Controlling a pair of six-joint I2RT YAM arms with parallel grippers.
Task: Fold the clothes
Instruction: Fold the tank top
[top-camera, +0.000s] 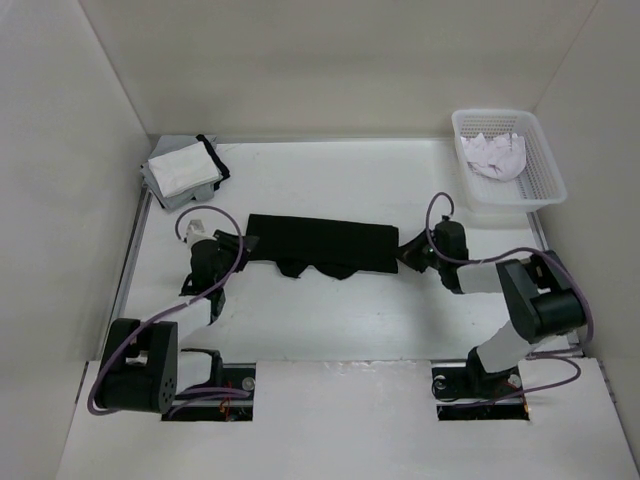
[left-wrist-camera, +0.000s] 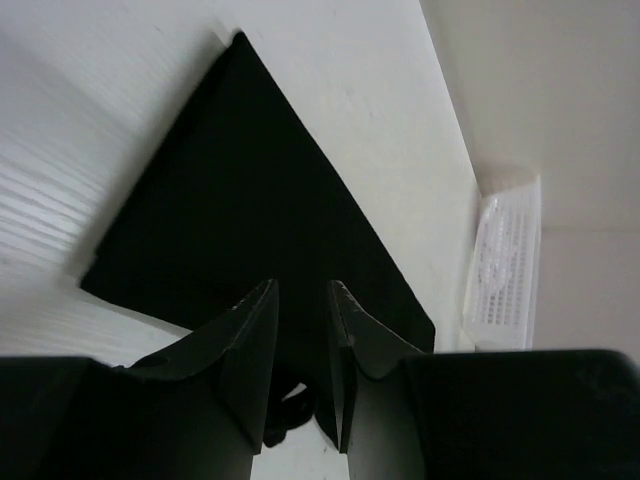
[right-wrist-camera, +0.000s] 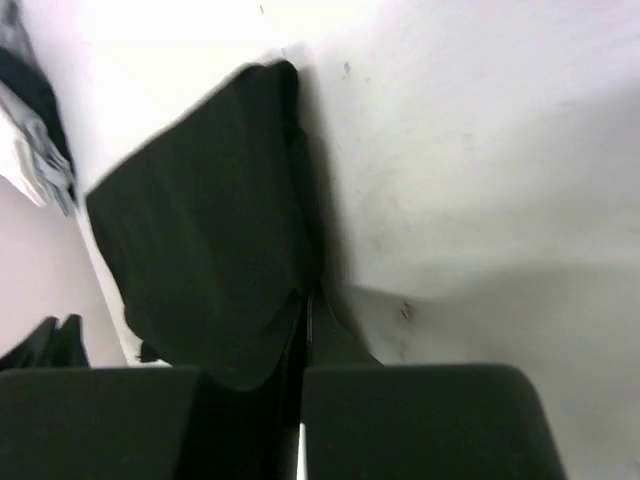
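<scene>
One soft black tank top (top-camera: 318, 243), folded rectangular.

The top camera looks steeply down from behind the arms over the whole bench (top-camera: 330, 320). The left wrist camera, close behind the left fingers (left-wrist-camera: 252, 345), faces right. The right one, behind the right fingers (right-wrist-camera: 335, 350), faces left. All share the black tank top (top-camera: 320, 242).

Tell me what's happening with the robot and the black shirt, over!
Left end effector open, right end effector shut, at the tank top's ends. Tank top flat, folded into a band. Basket and garment stack far back, clear.
</scene>
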